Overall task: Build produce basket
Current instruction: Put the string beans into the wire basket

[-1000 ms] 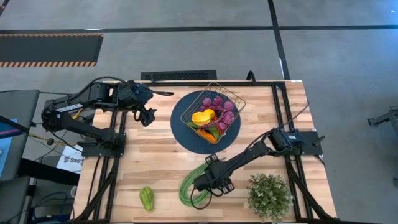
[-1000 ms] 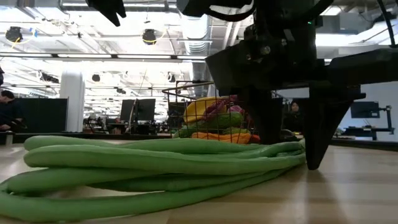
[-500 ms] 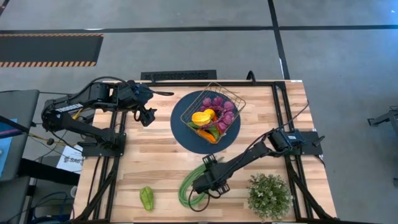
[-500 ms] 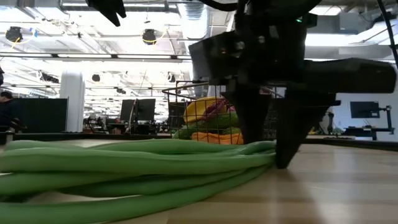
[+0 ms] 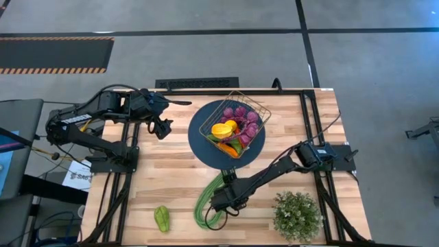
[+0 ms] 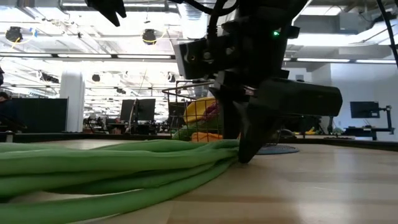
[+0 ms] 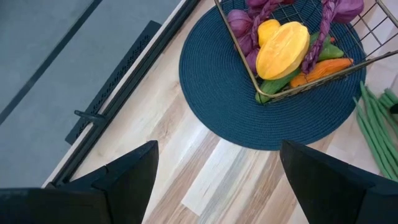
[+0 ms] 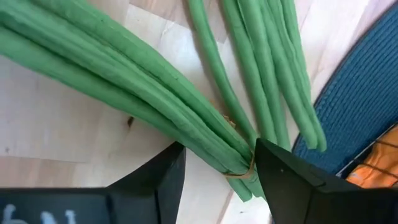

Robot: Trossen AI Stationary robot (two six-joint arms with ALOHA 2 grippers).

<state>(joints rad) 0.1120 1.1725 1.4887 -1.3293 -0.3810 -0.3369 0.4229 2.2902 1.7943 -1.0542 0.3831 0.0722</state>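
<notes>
Two of my right gripper's [image 8: 214, 165] fingers are straddling the beans [image 8: 155, 93] without clenching, needing a squeeze before lifting to the basket [image 5: 234, 123].

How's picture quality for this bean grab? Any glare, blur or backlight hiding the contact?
Low view: bright ceiling lights leave the right gripper a dark silhouette, and the nearest long green beans look soft. Right wrist view: even light, sharp, fingers either side of the bundle's banded end. High view: flat, no glare; the contact is tiny there.

Grey floor [image 5: 206, 17], bright office ceiling lights [image 6: 74, 56]
</notes>
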